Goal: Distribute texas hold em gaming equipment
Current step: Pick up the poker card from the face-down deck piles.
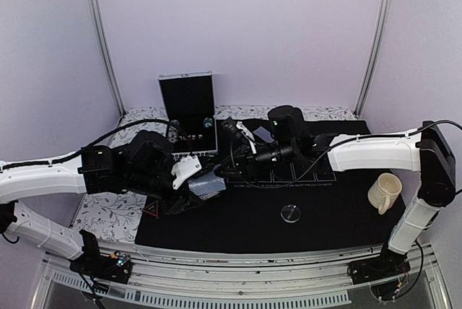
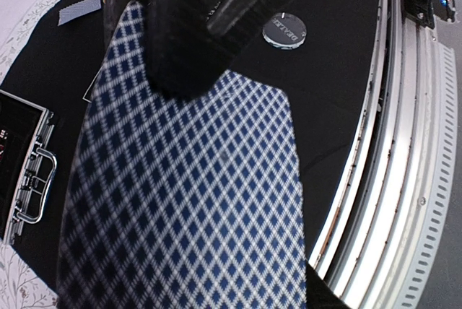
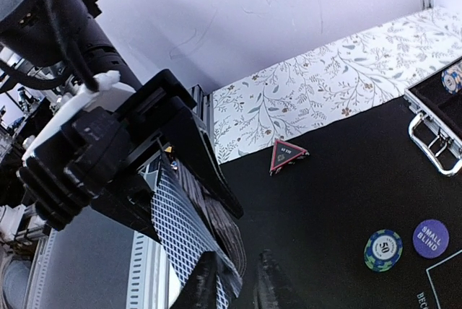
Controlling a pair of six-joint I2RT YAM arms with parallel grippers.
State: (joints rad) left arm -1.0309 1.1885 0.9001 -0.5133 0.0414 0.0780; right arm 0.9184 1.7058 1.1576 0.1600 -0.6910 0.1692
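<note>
Dealing off the deck, by the look of it: stack of playing cards (image 1: 208, 188) clamped in the left jaws, held aloft over the black mat (image 1: 238, 229) at about 9 o'clock from its centre, not lying on the counter (image 3: 317, 99); right jaws reaching in from 3 o'clock, standing nearly together at the stack's lower corner, with a slim gap between them in the right wrist view; cannot tell if truly pinching a single card or merely brushing it.

Next, probably: peeling one card off sideways without dragging its neighbours, then carrying it to a printed rectangle or a player's spot; calls for a light, flat pull along the card face and a steady hold on the left; risk of lifting two at once, given slick coated stock.

Thin, stiff, glossy cards, backs in a blue-and-white diamond lattice, edges crisp; another patterned card (image 2: 79, 11) flat on the mat at 11 o'clock in the left wrist view; clear round disc (image 2: 284, 31) lettered DEALER, hard and flat, just on the 5 o'clock side of the mat's centre; red triangle marker (image 3: 289, 156) at the mat's 9 o'clock edge, beside the floral covering; green-blue chip (image 3: 382, 250) and purple SMALL BLIND button (image 3: 431, 238), smooth little rounds, just beside each other; open metal-rimmed case (image 1: 188, 110) at 11 o'clock; cream mug (image 1: 385, 193) at 3 o'clock.
</note>
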